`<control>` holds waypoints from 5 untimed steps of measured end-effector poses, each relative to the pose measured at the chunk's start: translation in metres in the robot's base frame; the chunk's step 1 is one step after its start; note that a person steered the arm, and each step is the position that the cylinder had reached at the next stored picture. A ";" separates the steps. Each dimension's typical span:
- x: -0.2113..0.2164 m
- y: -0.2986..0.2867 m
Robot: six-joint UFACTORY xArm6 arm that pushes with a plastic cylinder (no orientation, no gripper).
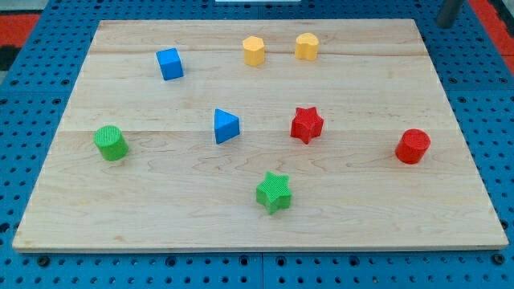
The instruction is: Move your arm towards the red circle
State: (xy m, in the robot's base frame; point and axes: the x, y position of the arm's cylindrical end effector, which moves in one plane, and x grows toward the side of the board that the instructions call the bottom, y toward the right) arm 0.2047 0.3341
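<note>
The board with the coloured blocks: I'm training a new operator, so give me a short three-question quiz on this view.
1. True or false: the red cylinder touches the red star.
2. Which block lies nearest the view's bottom? A) blue triangle B) green star C) green cylinder
3. Fill in: the rod's visible end, at the view's top right, is off the ___ board.

Key: 1 false, they sit well apart. 2 B. 3 wooden; my tip itself cannot be made out, and the red cylinder is the block nearest the rod.
</note>
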 end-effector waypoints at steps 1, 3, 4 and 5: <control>0.000 0.000; 0.041 0.010; 0.129 -0.085; 0.218 -0.155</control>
State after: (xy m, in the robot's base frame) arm 0.4223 0.1795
